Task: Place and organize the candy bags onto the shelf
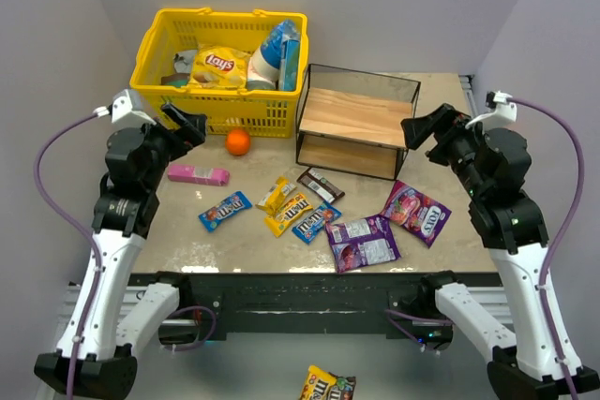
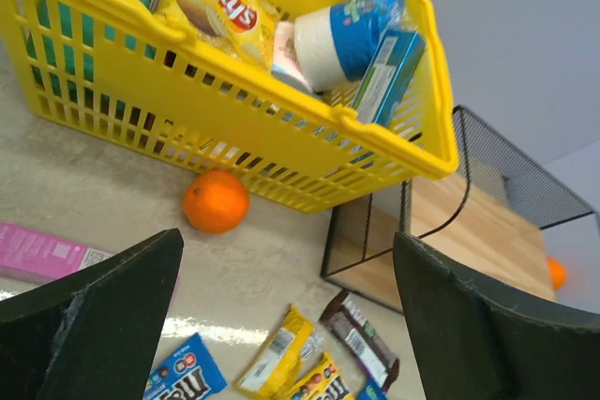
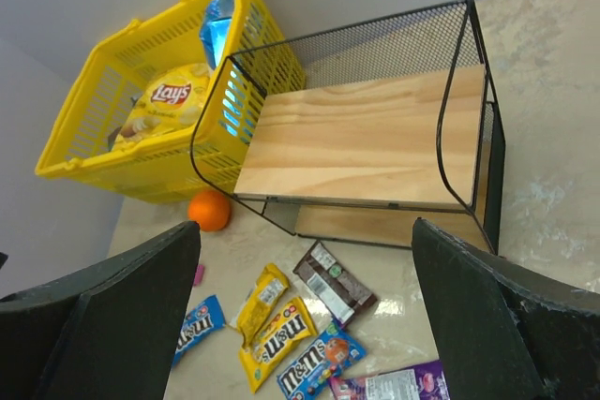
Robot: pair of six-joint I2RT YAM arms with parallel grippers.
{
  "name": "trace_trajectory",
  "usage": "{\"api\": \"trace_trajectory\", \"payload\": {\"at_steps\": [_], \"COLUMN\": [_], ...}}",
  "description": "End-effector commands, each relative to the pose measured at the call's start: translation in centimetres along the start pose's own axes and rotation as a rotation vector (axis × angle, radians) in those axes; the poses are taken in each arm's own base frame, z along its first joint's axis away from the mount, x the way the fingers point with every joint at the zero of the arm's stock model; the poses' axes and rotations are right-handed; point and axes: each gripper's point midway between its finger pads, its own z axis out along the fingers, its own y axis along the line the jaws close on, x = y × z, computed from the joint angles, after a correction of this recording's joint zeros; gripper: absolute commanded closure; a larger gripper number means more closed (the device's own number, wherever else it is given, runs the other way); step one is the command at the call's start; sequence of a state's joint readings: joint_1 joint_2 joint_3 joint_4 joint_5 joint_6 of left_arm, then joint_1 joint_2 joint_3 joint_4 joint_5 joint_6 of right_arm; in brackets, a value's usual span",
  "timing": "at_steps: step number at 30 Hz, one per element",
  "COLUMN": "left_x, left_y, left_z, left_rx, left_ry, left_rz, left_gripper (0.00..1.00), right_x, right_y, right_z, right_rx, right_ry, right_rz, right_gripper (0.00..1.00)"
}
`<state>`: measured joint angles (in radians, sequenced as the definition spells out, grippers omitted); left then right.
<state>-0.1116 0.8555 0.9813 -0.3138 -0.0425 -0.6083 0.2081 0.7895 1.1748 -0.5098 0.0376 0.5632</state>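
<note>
The candy bags lie loose on the table in front of the shelf (image 1: 356, 119): two purple bags (image 1: 363, 242) (image 1: 415, 212), a brown packet (image 1: 321, 185), yellow packets (image 1: 281, 205) and blue packets (image 1: 225, 211) (image 1: 316, 221). Both shelf boards (image 3: 366, 138) are bare. My left gripper (image 1: 187, 125) hovers open near the basket's front left, above the table, with the yellow packet (image 2: 277, 353) and brown packet (image 2: 361, 325) further to the right. My right gripper (image 1: 422, 136) hangs open by the shelf's right end, holding nothing. My left gripper (image 2: 286, 259) and right gripper (image 3: 305, 250) show wide empty gaps.
A yellow basket (image 1: 220, 67) with a Lays bag (image 1: 218, 65) and blue items stands at the shelf's left side. An orange (image 1: 238, 141) sits before it, and a pink pack (image 1: 198, 174) lies on the left. One more packet (image 1: 326, 386) lies below the table's front edge.
</note>
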Motion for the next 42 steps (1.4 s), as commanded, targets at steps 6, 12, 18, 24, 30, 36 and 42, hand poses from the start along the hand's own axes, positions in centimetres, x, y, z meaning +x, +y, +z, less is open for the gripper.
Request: {"api": "trace_trajectory", "payload": {"at_steps": [6,12,18,24,30,36,42], "left_x": [-2.6,3.8,12.0,22.4,29.9,34.6,36.8], "left_y": [-7.7,-12.5,-12.4,-15.4,-15.1,-14.7,-14.8], "left_z": [-5.4,-7.6,-5.7,-6.4,-5.1,-5.0,-4.0], "left_rx": [0.409,0.882,0.92,0.937,0.751,0.703,0.67], "left_ry": [-0.07,0.101,0.366,0.63,0.766,0.872,0.909], "left_rz": [-0.083,0.009,-0.005,0.112,0.206,0.189,0.205], "left_gripper": [0.0,0.0,0.0,0.07,0.16,0.21,0.24], "right_x": [1.3,4.1,8.8,14.0,17.8,22.9,26.0], "right_y": [0.9,2.0,1.6,-0.3,-3.0,-7.6,-11.6], "right_z": [-0.2,-1.7,-2.7,-2.3,-2.3,-1.8,-1.8], "right_rx": [-0.033,-0.149,-0.233,-0.211,-0.118,0.059,0.23], "right_ry": [0.122,0.205,0.332,0.464,0.504,0.565,0.598], "right_rz": [-0.034,-0.024,-0.01,0.074,0.188,0.256,0.248], "right_gripper": [0.01,0.01,0.03,0.11,0.28,0.46,0.72]}}
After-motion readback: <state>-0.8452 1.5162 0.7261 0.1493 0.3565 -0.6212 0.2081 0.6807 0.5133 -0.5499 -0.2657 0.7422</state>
